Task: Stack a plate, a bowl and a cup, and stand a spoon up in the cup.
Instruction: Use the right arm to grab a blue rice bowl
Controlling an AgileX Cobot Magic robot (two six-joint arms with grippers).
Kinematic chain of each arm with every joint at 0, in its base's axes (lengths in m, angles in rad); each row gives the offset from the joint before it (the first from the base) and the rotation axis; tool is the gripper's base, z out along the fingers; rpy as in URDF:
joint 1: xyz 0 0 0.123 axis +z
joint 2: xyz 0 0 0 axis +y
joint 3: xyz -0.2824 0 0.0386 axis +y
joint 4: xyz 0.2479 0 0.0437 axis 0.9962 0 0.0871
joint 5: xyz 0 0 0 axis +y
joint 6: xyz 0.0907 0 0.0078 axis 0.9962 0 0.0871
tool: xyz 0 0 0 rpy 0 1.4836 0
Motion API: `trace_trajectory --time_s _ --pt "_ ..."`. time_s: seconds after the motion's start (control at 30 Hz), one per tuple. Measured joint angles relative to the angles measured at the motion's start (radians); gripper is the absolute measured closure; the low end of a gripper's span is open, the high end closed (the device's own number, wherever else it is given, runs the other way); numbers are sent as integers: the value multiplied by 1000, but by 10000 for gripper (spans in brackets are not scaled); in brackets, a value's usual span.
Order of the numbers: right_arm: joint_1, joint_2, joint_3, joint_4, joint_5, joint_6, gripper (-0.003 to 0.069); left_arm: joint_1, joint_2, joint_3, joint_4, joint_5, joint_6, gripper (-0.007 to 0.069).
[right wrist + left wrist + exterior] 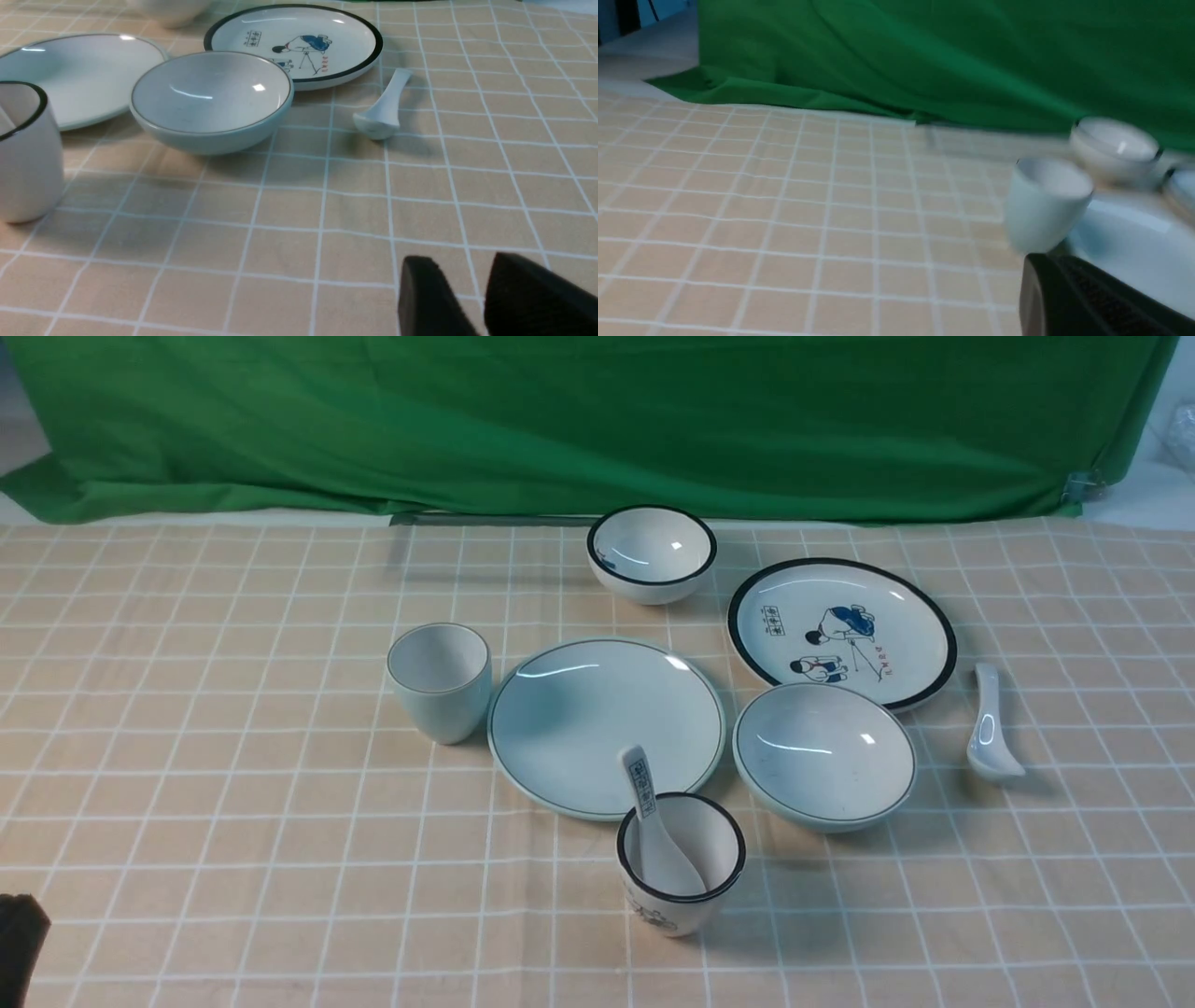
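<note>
The checked table [233,756] carries everything in one loose cluster, and none of the task's pieces is stacked yet, so the job looks to be at its start. The plate [605,723] lies flat in the middle, a sensible base that probably need not move. The bowl [823,754] sits just beside it on the robot's right, the cup [440,681] stands upright just beside it on the left, and the spoon [991,723] lies further right, apart from the bowl. That layout seems to give bowl and spoon to the right arm and the cup to the left. The right fingers [425,289] hang low over bare table, slightly parted with nothing between them. The left fingers [1083,298] are pressed together and empty, with the cup ahead of them. The left wrist view is blurred and cuts the plate off. The front view shows only a dark corner of the left arm [19,938] and nothing of the right. The bowl hides the near rim of the cartoon plate [840,633].
</note>
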Motion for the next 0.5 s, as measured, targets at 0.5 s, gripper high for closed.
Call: trace_trajectory --time_s 0.5 --pt "0 0 0 0 0 0 421 0 154 -325 -213 202 3 617"
